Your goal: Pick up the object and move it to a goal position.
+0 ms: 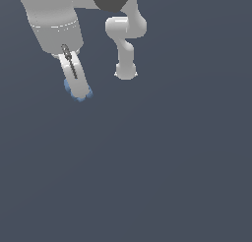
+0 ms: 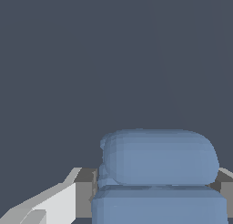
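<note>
The light-blue, knobbly object (image 1: 78, 93) sits at the tip of the white pincer (image 1: 77, 91), only its bumpy edges peeking out around the fingers in the exterior view, toward that view's upper left. In the wrist view the object (image 2: 159, 173) fills the space between the grey finger pads (image 2: 84, 191), one showing on each side and both pressed against its flanks, so the pincer appears clamped on it. The pick-up therefore looks accomplished, or very nearly so; whether the object has left the flat slate-grey surface (image 1: 162, 177) cannot be told, as no shadow or gap shows. What remains, by this reading, is the carry to the goal position, and no goal marker appears in either view. The arm's base (image 1: 125, 71) stands nearby, just to the exterior view's right.
</note>
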`<state>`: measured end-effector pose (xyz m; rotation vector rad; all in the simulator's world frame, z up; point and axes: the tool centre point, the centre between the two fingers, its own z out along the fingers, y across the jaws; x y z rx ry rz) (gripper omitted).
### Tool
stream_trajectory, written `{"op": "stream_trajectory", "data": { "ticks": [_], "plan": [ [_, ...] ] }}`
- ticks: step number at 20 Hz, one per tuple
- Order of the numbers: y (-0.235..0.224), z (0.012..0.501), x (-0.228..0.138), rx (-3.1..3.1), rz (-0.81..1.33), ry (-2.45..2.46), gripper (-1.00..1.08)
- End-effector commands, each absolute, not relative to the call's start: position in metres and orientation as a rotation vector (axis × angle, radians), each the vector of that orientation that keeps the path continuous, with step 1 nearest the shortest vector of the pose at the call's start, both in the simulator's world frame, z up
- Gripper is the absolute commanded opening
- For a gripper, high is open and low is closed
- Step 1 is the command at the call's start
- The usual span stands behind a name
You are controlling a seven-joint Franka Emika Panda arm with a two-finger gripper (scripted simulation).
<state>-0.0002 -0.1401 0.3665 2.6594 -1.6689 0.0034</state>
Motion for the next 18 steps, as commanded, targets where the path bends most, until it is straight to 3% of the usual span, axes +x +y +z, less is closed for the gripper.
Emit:
{"op": "stream_trajectory", "data": {
  "ticks": [1,18],
  "plan": [
    [-0.141,0.388,0.003,2.659,0.002,-1.668,-1.00],
    [-0.146,0.487,0.023,2.664,0.000,-1.664,-1.00]
  ]
}}
